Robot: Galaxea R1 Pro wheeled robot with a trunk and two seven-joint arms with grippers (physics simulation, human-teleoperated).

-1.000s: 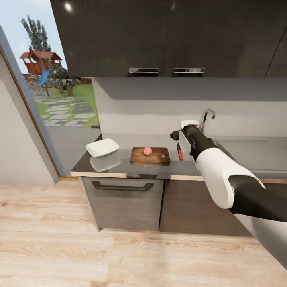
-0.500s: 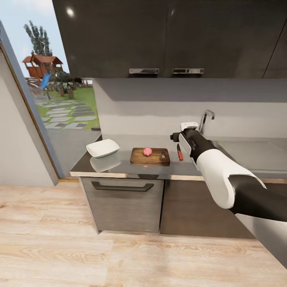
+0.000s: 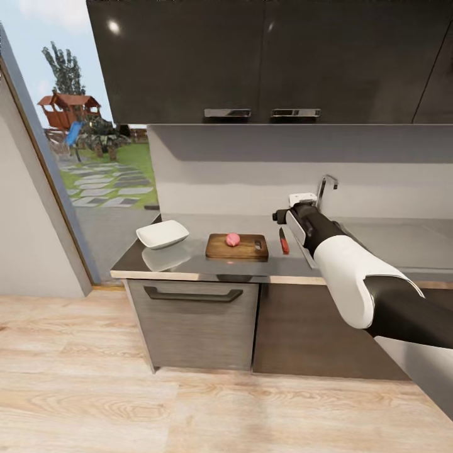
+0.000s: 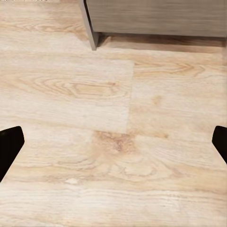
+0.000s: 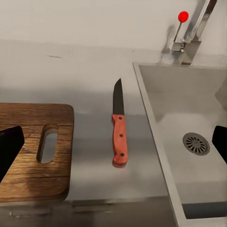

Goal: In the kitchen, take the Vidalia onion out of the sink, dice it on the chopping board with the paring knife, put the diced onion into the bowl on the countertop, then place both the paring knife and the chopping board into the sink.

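Observation:
The pinkish Vidalia onion (image 3: 233, 238) sits whole on the brown chopping board (image 3: 237, 246) (image 5: 33, 151) on the grey countertop (image 3: 189, 261). The red-handled paring knife (image 3: 284, 241) (image 5: 119, 135) lies flat between the board and the sink (image 5: 189, 142), blade pointing at the wall. The white bowl (image 3: 162, 234) stands left of the board. My right gripper (image 5: 114, 145) hovers open above the knife, its dark fingertips (image 5: 9, 146) at the picture's edges. In the head view my right wrist (image 3: 301, 204) hides the fingers. My left gripper (image 4: 113, 144) hangs open over the wood floor.
The chrome tap (image 3: 326, 187) with its red knob (image 5: 183, 16) stands behind the basin. Dark upper cabinets (image 3: 264, 60) hang above the counter. A drawer front (image 3: 194, 318) sits under the board. Glass doors (image 3: 69, 170) are at the left.
The head view has shifted slightly. My right forearm has drifted a little to the right in the picture. The onion, board, knife and bowl have not moved.

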